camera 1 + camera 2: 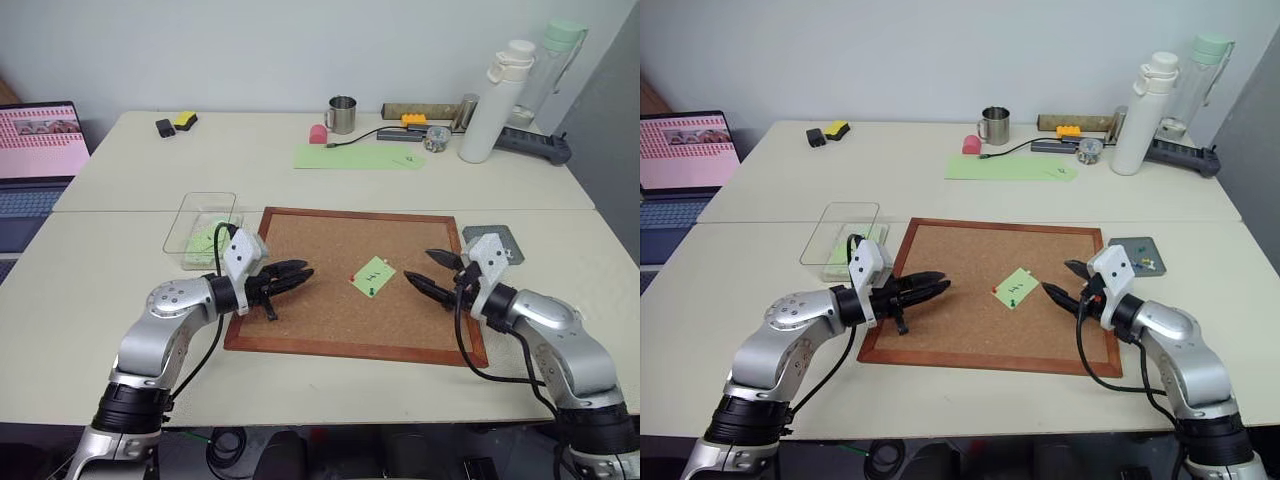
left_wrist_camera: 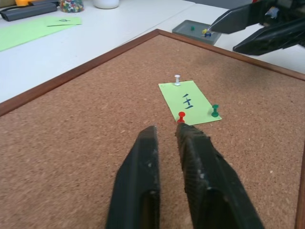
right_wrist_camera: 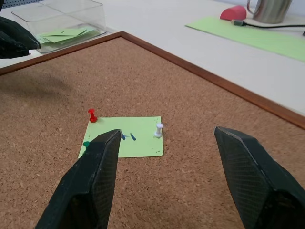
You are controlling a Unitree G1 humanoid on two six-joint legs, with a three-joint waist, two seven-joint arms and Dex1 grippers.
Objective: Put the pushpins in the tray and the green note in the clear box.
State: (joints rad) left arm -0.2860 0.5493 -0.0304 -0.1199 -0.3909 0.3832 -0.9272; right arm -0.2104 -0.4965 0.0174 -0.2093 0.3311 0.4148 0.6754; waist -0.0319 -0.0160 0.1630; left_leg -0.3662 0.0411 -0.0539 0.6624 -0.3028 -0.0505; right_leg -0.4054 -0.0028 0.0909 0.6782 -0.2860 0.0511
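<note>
A pale surface (image 1: 120,300) is carrying a wood-framed corkboard (image 1: 310,320) near its front edge, with the clear box (image 1: 203,228) lying just off the board's left side and the tray (image 1: 497,240) off its right. A mug (image 1: 342,114), two bottles (image 1: 495,100) and a long green strip (image 1: 355,156) are sitting toward the back edge.

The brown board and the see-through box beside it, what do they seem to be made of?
The board looks like cork: a matt, speckled, grainy brown face, set in a smooth reddish frame that seems to be wood. The clear box seems to be glossy transparent plastic; green papers inside show through its walls.
</note>
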